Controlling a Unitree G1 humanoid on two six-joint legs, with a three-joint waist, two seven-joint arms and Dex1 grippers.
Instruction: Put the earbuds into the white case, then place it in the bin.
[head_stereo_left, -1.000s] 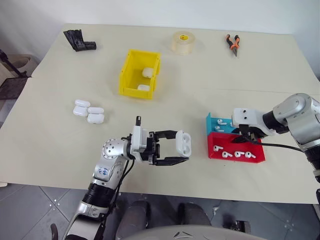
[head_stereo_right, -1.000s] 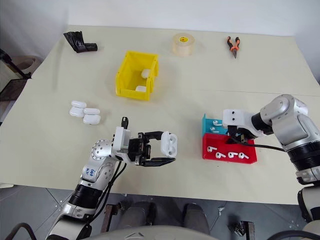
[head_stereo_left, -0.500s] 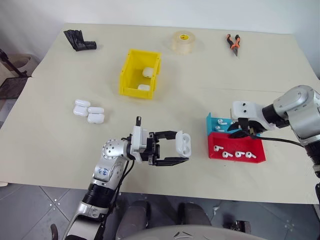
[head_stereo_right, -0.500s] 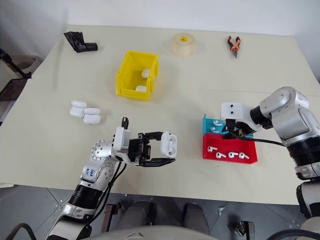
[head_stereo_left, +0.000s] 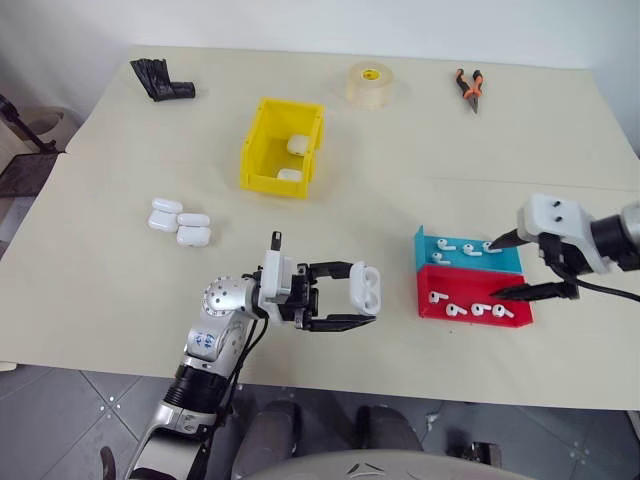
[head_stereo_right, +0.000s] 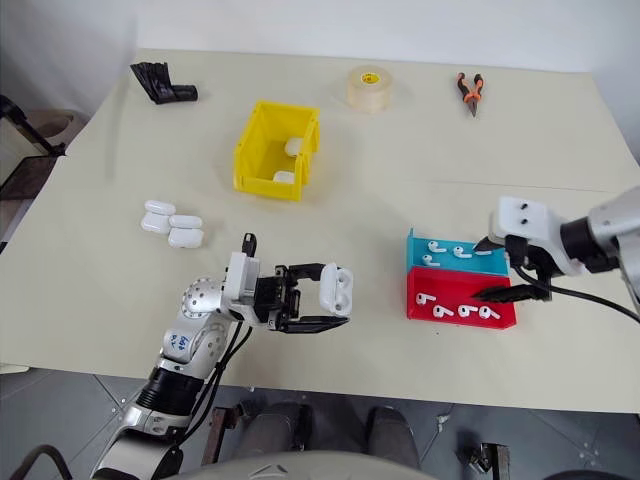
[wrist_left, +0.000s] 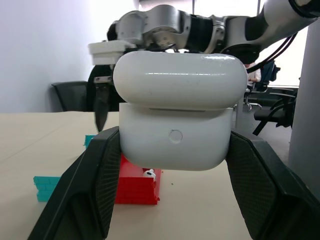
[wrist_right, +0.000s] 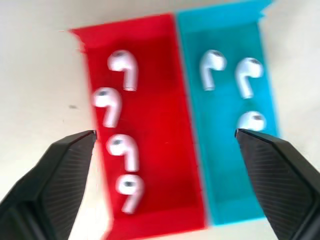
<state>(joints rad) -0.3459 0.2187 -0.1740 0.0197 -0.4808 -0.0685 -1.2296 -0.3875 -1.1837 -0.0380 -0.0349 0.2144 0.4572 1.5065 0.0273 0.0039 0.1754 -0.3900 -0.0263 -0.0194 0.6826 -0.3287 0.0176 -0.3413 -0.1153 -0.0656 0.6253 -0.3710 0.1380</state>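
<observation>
My left gripper (head_stereo_left: 360, 297) is shut on a white case (head_stereo_left: 366, 286), held above the table's front part with its lid raised; the left wrist view shows the case (wrist_left: 176, 132) wedged between both fingers. My right gripper (head_stereo_left: 496, 268) hangs open over the right end of a red and teal tray (head_stereo_left: 474, 322), holding nothing. Several earbuds (wrist_right: 120, 145) lie in the red half, and four earbuds (wrist_right: 212, 67) lie in the teal half, between the spread fingers (wrist_right: 55, 170). The yellow bin (head_stereo_left: 256, 145) stands further back to the left with two cases (head_stereo_left: 298, 143) in it.
More white cases (head_stereo_left: 180, 220) lie together on the table's left side. A tape roll (head_stereo_left: 367, 84), orange-handled pliers (head_stereo_left: 468, 88) and a black object (head_stereo_left: 160, 80) lie along the far edge. A seam crosses the table (head_stereo_left: 560, 185) behind the tray.
My right gripper has lifted out of the tray, drawn back to the right and opened wide. The left gripper and its case have stayed still.
</observation>
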